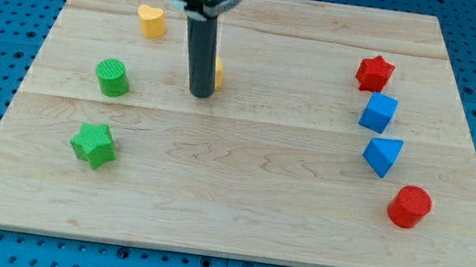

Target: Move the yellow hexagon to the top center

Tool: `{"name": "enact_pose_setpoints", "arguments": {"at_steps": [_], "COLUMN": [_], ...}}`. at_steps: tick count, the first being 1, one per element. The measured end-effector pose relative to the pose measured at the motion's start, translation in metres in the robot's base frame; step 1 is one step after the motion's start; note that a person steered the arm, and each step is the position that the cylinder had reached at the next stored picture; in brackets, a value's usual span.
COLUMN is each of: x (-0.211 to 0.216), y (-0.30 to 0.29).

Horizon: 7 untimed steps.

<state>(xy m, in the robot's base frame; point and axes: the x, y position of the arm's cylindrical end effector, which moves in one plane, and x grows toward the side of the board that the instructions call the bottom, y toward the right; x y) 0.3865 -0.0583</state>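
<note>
The yellow hexagon [218, 73] shows only as a thin sliver at the right side of the rod, mostly hidden behind it, on the wooden board [239, 198] a little left of centre in the upper half. My tip [200, 93] rests on the board just in front of and left of that block, touching or nearly touching it. A second yellow block [151, 21], heart-like in shape, sits near the view's top left.
A green cylinder [113, 77] and a green star [93, 144] lie at the left. At the right stand a red star [375, 73], a blue cube [378, 112], a blue triangular block [383, 156] and a red cylinder [409, 206].
</note>
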Motion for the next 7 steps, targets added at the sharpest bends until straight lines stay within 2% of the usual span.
{"name": "enact_pose_setpoints", "arguments": {"at_steps": [1,2,3,4,5,6,7], "x": [-0.033,-0.046,-0.083,-0.085,-0.088,-0.123,-0.134], "y": [-0.017,-0.005,0.021,-0.042,-0.029,0.038,0.107]}}
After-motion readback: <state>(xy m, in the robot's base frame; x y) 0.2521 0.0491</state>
